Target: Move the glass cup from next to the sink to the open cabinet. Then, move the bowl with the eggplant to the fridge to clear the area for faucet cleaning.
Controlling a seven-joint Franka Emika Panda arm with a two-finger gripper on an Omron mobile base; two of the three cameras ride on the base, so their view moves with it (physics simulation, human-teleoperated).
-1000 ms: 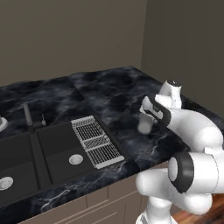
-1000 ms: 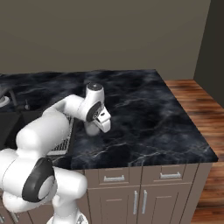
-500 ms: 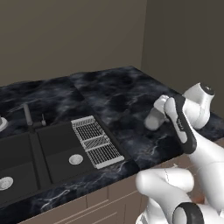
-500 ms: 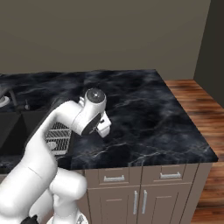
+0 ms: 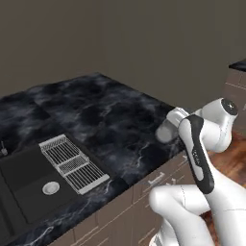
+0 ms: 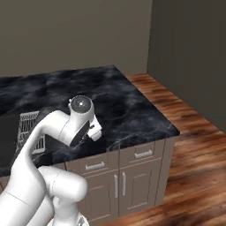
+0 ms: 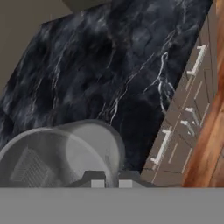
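The glass cup is a clear tumbler held tilted above the right part of the black marble counter, near its front edge. My gripper is shut on the cup's rim. In the hand view the cup lies in the lower left, its wall pinched between my gripper's two dark tips, with the counter below it. In the right base view my hand hangs over the counter's front edge behind the arm's elbow. The bowl with the eggplant, the cabinet and the fridge are out of view.
A dark sink basin with a metal drain rack lies at the counter's left. Grey drawer fronts run under the counter. Wooden floor spreads to the right, bounded by a dark wall.
Both base views have shifted, so the base has moved; the sink now sits further left. The arm is still carrying the cup.
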